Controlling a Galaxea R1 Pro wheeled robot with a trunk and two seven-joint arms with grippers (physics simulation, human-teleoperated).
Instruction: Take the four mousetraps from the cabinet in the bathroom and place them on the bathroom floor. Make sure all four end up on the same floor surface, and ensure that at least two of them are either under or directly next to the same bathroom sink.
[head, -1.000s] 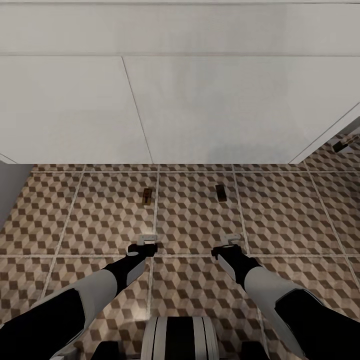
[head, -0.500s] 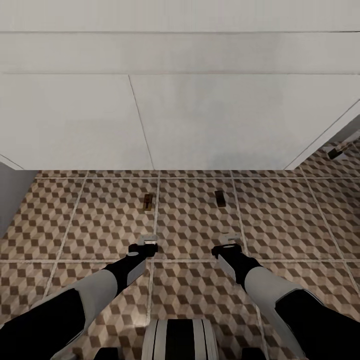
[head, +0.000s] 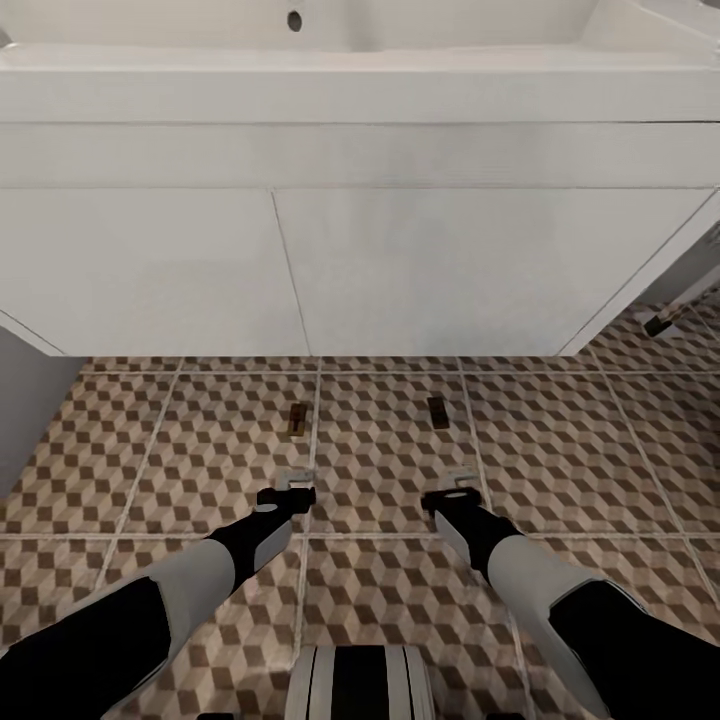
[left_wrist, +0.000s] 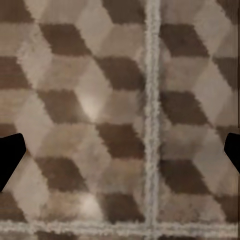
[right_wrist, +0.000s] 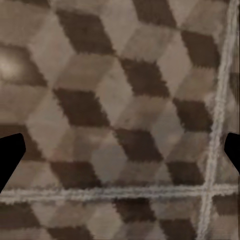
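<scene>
A white vanity unit (head: 400, 270) with two flat fronts hangs above the tiles. A grey wall surface (head: 25, 400) adjoins its side. A small dark object (head: 657, 322), possibly a bracket foot, lies beyond its far corner.

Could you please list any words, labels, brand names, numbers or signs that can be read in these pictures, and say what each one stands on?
There are none to read.
The white vanity and the sink above it are plain, with no label or brand.
The two mousetraps on the bathroom floor are too small to show any print.
The left gripper and the right gripper carry no markings.
</scene>
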